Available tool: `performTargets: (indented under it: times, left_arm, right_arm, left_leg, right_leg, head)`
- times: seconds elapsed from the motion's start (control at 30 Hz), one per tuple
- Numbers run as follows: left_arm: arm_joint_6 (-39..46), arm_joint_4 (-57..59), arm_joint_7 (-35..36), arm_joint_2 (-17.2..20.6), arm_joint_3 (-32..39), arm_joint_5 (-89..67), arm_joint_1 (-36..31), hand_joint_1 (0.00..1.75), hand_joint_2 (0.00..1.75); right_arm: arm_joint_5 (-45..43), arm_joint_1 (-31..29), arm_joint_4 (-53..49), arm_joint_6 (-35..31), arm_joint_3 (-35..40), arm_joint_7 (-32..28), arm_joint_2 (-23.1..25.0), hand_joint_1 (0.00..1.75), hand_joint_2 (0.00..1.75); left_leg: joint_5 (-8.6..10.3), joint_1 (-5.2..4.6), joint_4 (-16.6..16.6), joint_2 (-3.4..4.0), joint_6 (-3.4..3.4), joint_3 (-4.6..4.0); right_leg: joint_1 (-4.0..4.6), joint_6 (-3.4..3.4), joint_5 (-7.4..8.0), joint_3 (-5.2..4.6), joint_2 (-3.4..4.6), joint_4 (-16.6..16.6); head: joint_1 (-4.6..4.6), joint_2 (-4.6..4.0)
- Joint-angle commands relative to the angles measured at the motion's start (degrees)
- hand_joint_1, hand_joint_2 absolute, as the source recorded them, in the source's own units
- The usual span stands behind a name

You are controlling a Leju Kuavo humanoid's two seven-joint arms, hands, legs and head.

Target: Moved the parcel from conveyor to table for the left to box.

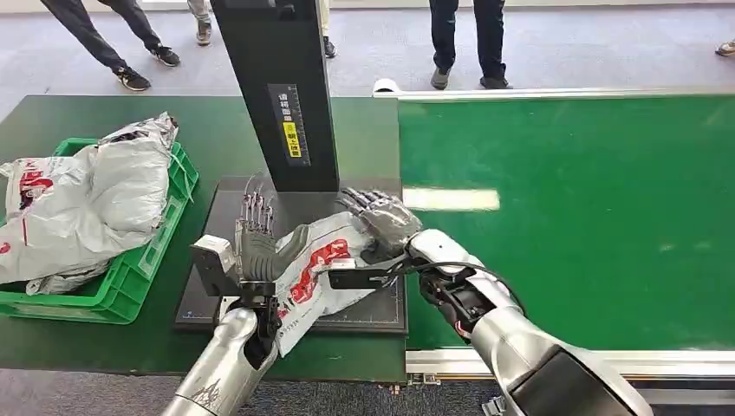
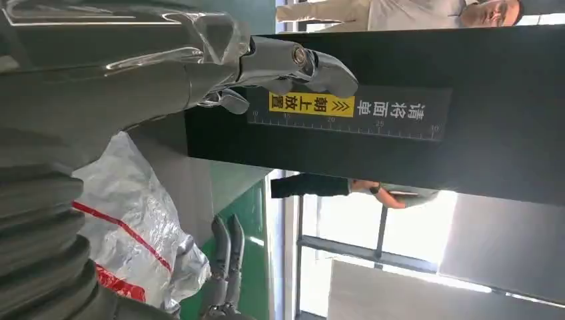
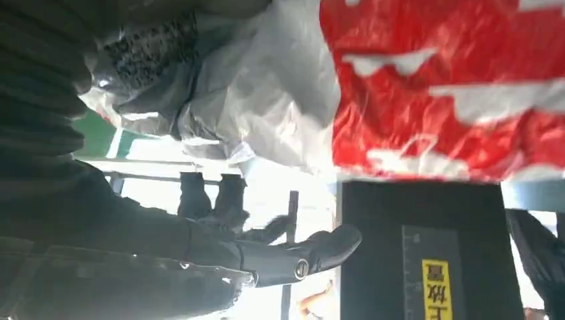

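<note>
Lying on the black scale platform (image 1: 381,316) at the foot of the black post (image 1: 277,87), the grey-and-red parcel (image 1: 316,277) is already off the green conveyor belt (image 1: 572,217) in the head view, so the transfer to the table (image 1: 87,338) is judged largely done. The right hand (image 1: 381,217) is laid over the parcel's far end with its fingers spread flat; whether anything is pinched beneath cannot be told. The left hand (image 1: 260,247) is placed at the parcel's near-left edge with fingers raised and apart, the thumb against the plastic; no firm grip is seen. Left to do, by judgement: the takeover by the left hand and the drop into the green crate (image 1: 130,286), where other grey parcels (image 1: 78,208) are already piled.

In the left wrist view, the post's yellow label (image 2: 311,105) and ruler scale are read closely, the left hand's fingers (image 2: 300,63) are seen extended in front of it, and the parcel (image 2: 133,220) is seen beside the hand, not enclosed.

In the right wrist view, the parcel's red print (image 3: 440,87) and crumpled plastic are seen very close, and 1 dark finger (image 3: 320,250) is held out straight, clear of the bag.
</note>
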Motion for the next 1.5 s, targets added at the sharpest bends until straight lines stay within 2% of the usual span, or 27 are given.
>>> performTargets:
  times: [0.03, 0.43, 0.83, 1.4, 1.5]
  left_arm:
    - [0.14, 2.45, 0.11, 0.04, 0.34, -0.44, -0.95, 0.0, 1.75]
    - [0.36, 2.34, 0.19, 0.17, 1.3, -1.11, -0.26, 0.0, 1.75]
    - [0.87, 0.61, 0.0, 0.21, 2.45, -1.45, 0.77, 0.0, 1.75]
    - [0.9, 0.13, 0.04, 0.3, 2.54, -1.5, 1.09, 0.0, 1.75]
    - [1.37, -0.83, 0.36, 0.43, 2.94, -1.67, 1.97, 0.0, 1.75]
  right_arm:
    - [-1.87, -0.23, 1.79, -3.84, -5.14, -1.52, -0.06, 0.0, 1.75]
    - [-8.33, 0.13, -3.28, -4.5, -11.83, -12.45, 2.4, 0.0, 1.75]
    - [-13.78, -0.77, -9.79, -5.03, -16.39, -13.74, 1.49, 0.0, 1.75]
    - [-14.33, -0.82, -10.94, -4.96, -16.85, -13.64, 1.14, 0.0, 1.75]
    - [-20.26, 0.4, -16.32, -3.43, -21.15, -14.56, 0.46, 0.0, 1.75]
  left_leg:
    - [0.01, -0.01, -0.06, -0.05, 0.03, 0.07]
    - [-0.02, -0.02, -0.03, 0.08, 0.02, 0.0]
    - [-0.01, -0.03, -0.01, 0.03, 0.02, -0.06]
    - [-0.01, -0.02, -0.02, 0.02, 0.03, -0.03]
    - [-0.01, -0.02, -0.02, -0.02, 0.03, -0.03]
  right_leg:
    - [0.01, 0.0, -0.01, 0.1, -0.12, -0.06]
    - [-0.01, -0.01, 0.0, 0.01, 0.02, -0.02]
    - [-0.02, 0.0, -0.01, -0.04, -0.02, 0.01]
    - [-0.01, 0.0, -0.01, 0.0, -0.04, -0.02]
    - [-0.01, 0.0, -0.02, 0.0, -0.07, -0.01]
  head:
    - [0.0, 0.0]
    - [0.0, 0.0]
    - [0.0, 0.0]
    - [-0.02, 0.02]
    - [0.0, 0.02]
